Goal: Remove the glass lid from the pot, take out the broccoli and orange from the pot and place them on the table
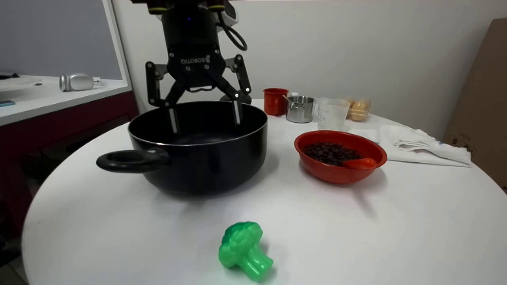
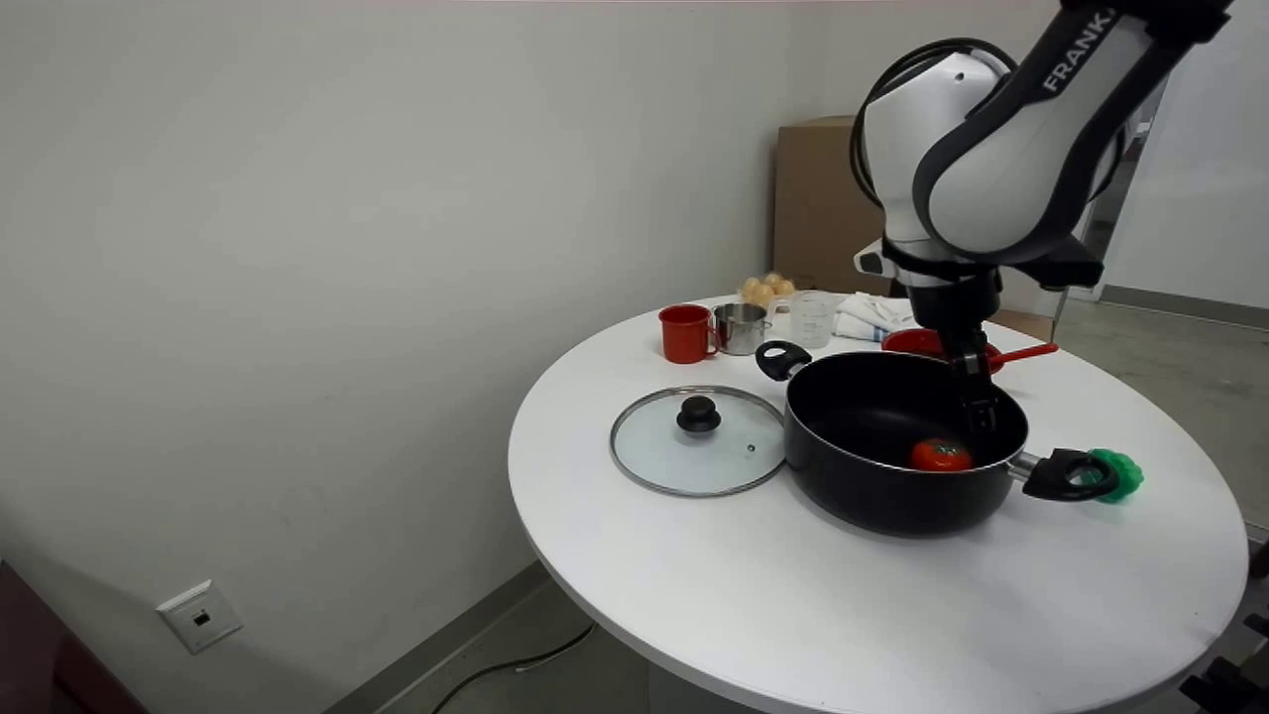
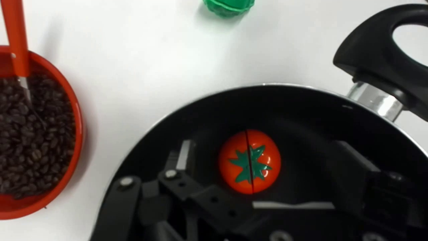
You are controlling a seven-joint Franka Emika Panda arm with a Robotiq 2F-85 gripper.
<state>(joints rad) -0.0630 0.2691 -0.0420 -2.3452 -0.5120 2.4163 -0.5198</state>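
The black robot gripper [image 1: 207, 127] points down into the big, round black pot [image 1: 210, 166] with shiny sides. Its two fingers [image 1: 174, 120] are spread wide apart, and their tips are at the mouth of the pot. The small, round, orange-red toy tomato [image 3: 245, 162] with a green leafy top sits on the bottom of the pot. In the wrist view it shows between the two fingers, with a gap on each side, a bit nearer to the finger on the left. In an exterior view the tomato [image 2: 938, 456] shows just below the tips and a little to the left of them. The inside of the pot is very dark, so I can't quite tell how far down the tips go.

The bright green toy broccoli [image 1: 242, 247] with a bumpy head and a short stem lies on the large, round white table [image 1: 317, 237], well apart from the gripper. In an exterior view a black handle [image 2: 1051, 474] of the pot hides part of it. The round, clear glass lid [image 2: 699, 454] with a metal rim and a black knob lies flat on the table, knob up, just beside the pot. A round red bowl [image 1: 328, 174] of dark brown beans [image 1: 326, 153] stands near the pot
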